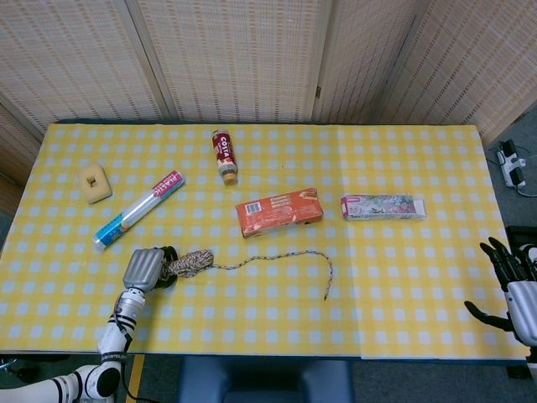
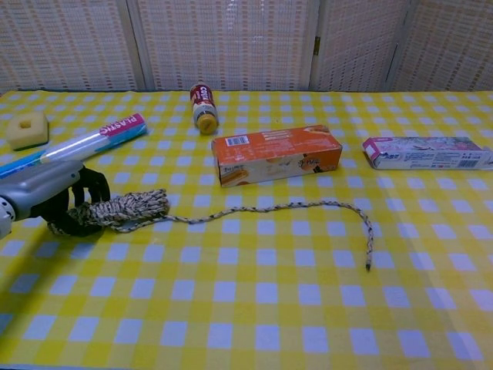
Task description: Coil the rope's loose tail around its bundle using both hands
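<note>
The speckled rope bundle (image 1: pixel 190 263) (image 2: pixel 129 210) lies near the table's front left. My left hand (image 1: pixel 144 269) (image 2: pixel 60 196) grips its left end, dark fingers (image 2: pixel 86 194) curled around it. The loose tail (image 1: pixel 277 257) (image 2: pixel 308 206) runs right from the bundle along the yellow checked cloth, then bends down to its free end (image 1: pixel 326 295) (image 2: pixel 368 264). In the head view only, my right hand (image 1: pixel 513 285) hovers at the table's right edge with fingers spread and nothing in it, far from the rope.
An orange box (image 1: pixel 278 211) (image 2: pixel 276 155) lies just behind the tail. Further right is a long patterned box (image 1: pixel 383 206) (image 2: pixel 427 153). Behind the bundle lie a plastic-wrap roll (image 1: pixel 138 208) (image 2: pixel 92 139), a bottle on its side (image 1: pixel 225 155) (image 2: pixel 202 106) and a beige block (image 1: pixel 95 183) (image 2: pixel 28 129).
</note>
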Robot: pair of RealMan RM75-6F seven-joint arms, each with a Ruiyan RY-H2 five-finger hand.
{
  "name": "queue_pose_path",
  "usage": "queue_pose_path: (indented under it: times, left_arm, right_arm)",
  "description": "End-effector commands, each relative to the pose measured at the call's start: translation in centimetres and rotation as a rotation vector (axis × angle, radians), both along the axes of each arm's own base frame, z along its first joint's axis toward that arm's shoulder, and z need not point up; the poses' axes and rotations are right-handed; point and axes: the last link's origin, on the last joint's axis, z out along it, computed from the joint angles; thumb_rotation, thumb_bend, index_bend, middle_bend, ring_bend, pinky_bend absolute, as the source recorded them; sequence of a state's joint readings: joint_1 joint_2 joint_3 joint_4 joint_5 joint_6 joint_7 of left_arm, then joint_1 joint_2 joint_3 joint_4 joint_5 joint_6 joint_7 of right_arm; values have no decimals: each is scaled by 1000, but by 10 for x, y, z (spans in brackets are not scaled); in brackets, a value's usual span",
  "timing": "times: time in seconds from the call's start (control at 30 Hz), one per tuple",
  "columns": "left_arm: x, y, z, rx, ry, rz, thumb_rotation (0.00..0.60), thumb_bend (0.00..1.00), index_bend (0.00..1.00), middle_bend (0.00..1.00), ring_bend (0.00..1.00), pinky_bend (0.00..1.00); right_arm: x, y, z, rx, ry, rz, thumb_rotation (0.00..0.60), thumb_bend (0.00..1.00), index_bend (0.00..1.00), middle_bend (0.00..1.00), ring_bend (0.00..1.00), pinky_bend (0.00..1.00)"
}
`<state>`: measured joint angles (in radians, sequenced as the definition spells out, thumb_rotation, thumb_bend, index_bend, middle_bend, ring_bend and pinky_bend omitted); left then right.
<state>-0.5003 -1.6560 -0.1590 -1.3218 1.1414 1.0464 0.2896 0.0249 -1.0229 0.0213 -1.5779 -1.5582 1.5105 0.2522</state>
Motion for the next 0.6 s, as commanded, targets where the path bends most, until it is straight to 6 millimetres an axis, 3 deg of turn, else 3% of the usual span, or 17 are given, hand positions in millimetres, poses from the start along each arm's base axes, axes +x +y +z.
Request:
queue_pose_path:
  times: [0.03, 0.33, 0.6]
  left_arm:
    - [0, 1, -1, -3, -60, -6, 600, 465, 653, 654, 642, 718]
    - [4, -1, 14, -21, -240, -58, 600, 581, 736, 737, 719, 805]
    - [16, -10, 26, -61, -392, -103, 600, 597, 755, 753, 735, 813]
  right_arm:
    - [1, -1, -1, 5, 5, 3, 600, 226, 84, 63, 142, 0]
    - [15, -10, -8, 61, 43, 45, 600, 226, 107, 77, 153, 0]
    - [36, -31, -36, 147, 65, 89, 600, 225, 214, 104, 176, 0]
